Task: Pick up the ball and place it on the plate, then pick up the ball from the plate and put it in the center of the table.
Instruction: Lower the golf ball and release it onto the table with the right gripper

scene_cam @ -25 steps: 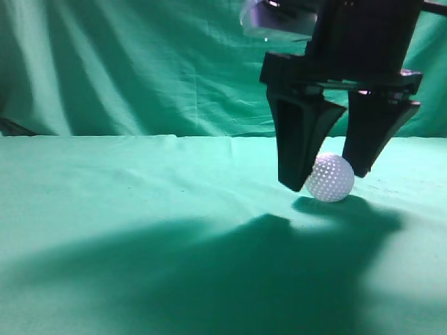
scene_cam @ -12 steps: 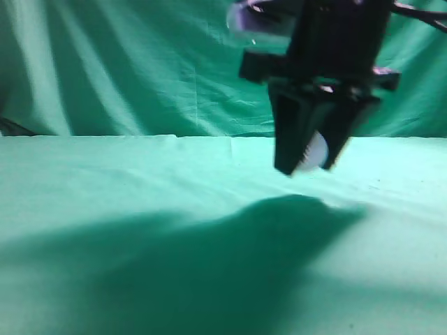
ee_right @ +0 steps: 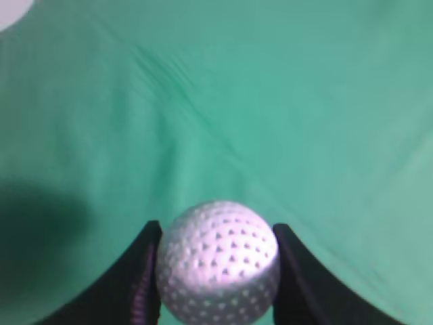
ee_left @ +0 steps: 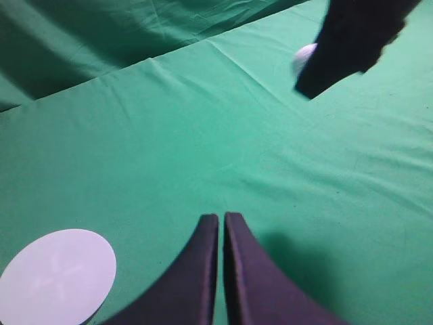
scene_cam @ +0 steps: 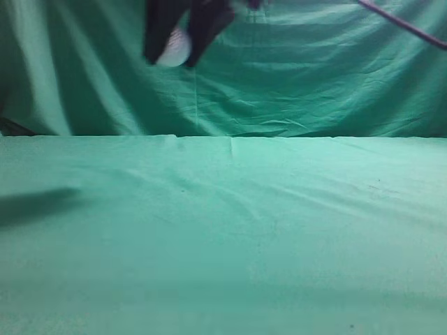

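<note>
The white dimpled ball (ee_right: 218, 261) sits clamped between the black fingers of my right gripper (ee_right: 216, 233), which is shut on it. In the exterior view the right gripper (scene_cam: 176, 49) holds the ball (scene_cam: 175, 46) high above the table (scene_cam: 223, 230), at the upper left. The left wrist view shows the same gripper (ee_left: 318, 64) and the ball (ee_left: 304, 57) at the upper right. The white round plate (ee_left: 57, 274) lies on the green cloth at the lower left of the left wrist view; a sliver of it shows in the right wrist view (ee_right: 10, 10). My left gripper (ee_left: 221, 220) is shut and empty above the cloth, right of the plate.
A folded green curtain (scene_cam: 314, 70) hangs behind the table. A thin dark cable (scene_cam: 401, 22) crosses the upper right of the exterior view. A dark shadow (scene_cam: 35, 202) lies on the cloth at the left.
My right gripper closed on the ball, lifted it off the cloth and carried it up and to the left. Its shadow moved left too.
</note>
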Motion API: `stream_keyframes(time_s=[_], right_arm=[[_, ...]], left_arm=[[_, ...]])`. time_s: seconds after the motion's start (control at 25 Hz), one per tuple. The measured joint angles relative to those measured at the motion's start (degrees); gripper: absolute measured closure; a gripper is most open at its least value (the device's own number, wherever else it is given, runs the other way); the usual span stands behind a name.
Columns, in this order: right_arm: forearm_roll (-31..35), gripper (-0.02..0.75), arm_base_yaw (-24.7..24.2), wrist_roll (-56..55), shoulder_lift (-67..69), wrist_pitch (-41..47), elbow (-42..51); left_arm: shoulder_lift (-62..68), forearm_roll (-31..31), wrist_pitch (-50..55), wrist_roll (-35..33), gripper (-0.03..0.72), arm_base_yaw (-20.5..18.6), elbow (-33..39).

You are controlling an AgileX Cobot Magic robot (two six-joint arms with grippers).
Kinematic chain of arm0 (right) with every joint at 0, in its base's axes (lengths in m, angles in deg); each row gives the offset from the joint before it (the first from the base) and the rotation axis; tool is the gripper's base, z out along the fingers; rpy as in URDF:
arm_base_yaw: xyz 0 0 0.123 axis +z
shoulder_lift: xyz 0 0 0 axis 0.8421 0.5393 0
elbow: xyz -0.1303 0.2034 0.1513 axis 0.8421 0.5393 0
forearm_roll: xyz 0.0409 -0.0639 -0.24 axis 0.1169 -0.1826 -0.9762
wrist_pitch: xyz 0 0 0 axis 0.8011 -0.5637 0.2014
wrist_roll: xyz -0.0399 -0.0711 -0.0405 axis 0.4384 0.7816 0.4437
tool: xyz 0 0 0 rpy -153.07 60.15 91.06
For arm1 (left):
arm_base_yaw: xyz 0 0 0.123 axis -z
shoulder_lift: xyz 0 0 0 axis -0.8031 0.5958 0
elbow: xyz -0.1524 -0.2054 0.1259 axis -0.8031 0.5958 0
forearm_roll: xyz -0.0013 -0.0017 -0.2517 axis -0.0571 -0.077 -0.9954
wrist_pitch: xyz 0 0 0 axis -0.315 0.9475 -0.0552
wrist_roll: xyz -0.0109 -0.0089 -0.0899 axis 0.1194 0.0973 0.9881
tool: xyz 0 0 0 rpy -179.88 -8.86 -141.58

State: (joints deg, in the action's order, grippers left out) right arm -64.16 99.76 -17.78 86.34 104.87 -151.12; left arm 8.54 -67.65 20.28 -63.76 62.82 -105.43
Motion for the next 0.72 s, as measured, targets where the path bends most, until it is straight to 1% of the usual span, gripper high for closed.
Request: stream_keyframes(time_s=[0.16,0.36,0.48,0.72], right_arm=[[0.09,0.412,2.51,1.04,10.81,1.82,-9.89],[0.09,0.412,2.72,1.09,20.04,2.33,-18.35],[0.09,0.412,2.72,1.09,22.59,1.85,-20.22],[0.09,0.412,2.72,1.18,24.26,1.49,-20.30]], left_arm=[[0.00,0.00,0.00,0.00,0.688,0.00,0.00],[0.00,0.00,0.00,0.00,0.688,0.00,0.00],[0.00,0.00,0.00,0.00,0.688,0.00,0.00],[0.00,0.00,0.00,0.00,0.688,0.00,0.00]])
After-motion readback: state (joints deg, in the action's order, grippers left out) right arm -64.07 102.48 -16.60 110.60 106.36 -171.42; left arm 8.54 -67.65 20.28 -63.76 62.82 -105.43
